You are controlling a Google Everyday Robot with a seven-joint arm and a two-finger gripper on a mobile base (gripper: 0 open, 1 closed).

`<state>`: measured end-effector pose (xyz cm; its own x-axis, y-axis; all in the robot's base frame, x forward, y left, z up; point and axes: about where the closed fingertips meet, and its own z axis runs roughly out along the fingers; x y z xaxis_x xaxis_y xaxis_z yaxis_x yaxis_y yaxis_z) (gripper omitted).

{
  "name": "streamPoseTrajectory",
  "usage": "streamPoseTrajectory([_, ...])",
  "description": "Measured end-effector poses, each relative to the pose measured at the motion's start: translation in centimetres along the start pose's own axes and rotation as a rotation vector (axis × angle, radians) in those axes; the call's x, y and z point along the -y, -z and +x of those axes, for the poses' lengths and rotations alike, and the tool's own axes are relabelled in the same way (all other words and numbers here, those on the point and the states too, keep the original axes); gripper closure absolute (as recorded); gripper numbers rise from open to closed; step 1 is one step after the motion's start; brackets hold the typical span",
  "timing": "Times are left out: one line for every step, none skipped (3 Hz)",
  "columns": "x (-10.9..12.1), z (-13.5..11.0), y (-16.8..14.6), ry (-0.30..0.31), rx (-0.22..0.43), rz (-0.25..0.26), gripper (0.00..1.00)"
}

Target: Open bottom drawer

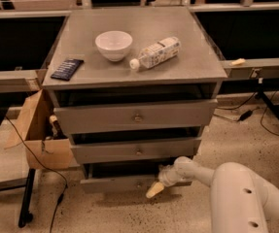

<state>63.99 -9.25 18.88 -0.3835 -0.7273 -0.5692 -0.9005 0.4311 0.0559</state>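
White gripper at the flat, wide grey bottom drawer (111, 184)
Gripper (154, 190) touches the drawer front's right half; its grip cannot be told. The front faces the camera, long axis left-right.

The cabinet (192, 69) stood mid-frame; on its top, a bowl (113, 43) sat left of centre, a bottle (156, 52) lay on its side just right of the bowl, and a packet (67, 68) lay near the left front edge; beneath the top, the top drawer (178, 114) sat over the middle drawer (105, 152), with the bottom drawer (110, 183) lowest; the gripper (156, 188) was low in the frame, just before the bottom drawer's front, right of its middle; the arm (241, 193) came in from the lower right; a cardboard box (34, 130) stood just left of the cabinet.
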Motion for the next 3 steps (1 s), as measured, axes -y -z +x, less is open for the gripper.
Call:
streamPoseTrajectory([0.0, 0.0, 0.0, 0.000, 0.000, 0.000, 0.00])
streamPoseTrajectory([-0.7, 2.5, -0.3, 0.015, -0.067, 0.000, 0.18])
streamPoseTrajectory([-0.6, 2.2, 0.0, 0.015, -0.067, 0.000, 0.41])
